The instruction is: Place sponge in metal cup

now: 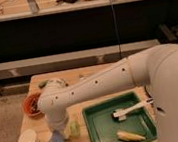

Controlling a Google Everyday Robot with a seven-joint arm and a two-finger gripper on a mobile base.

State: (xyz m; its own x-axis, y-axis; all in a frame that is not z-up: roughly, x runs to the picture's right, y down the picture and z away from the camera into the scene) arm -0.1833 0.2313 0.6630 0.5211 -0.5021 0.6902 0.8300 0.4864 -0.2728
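Observation:
The blue-grey square above the front left of the wooden table [90, 74] is part of my gripper. My gripper [57, 131] hangs straight down at the end of the white arm [92, 87] and hovers open above the table. A pale round cup [28, 141] stands just left of the gripper, near the table's front left corner. I cannot tell whether it is the metal cup.
A red bowl [32, 106] with dark contents stands behind the cup. A small green object [74, 129] stands right of the gripper. A green tray [97, 130] at the front right holds a brush [129, 111] and a yellow item [129, 136]. Small items [53, 83] lie at the back left.

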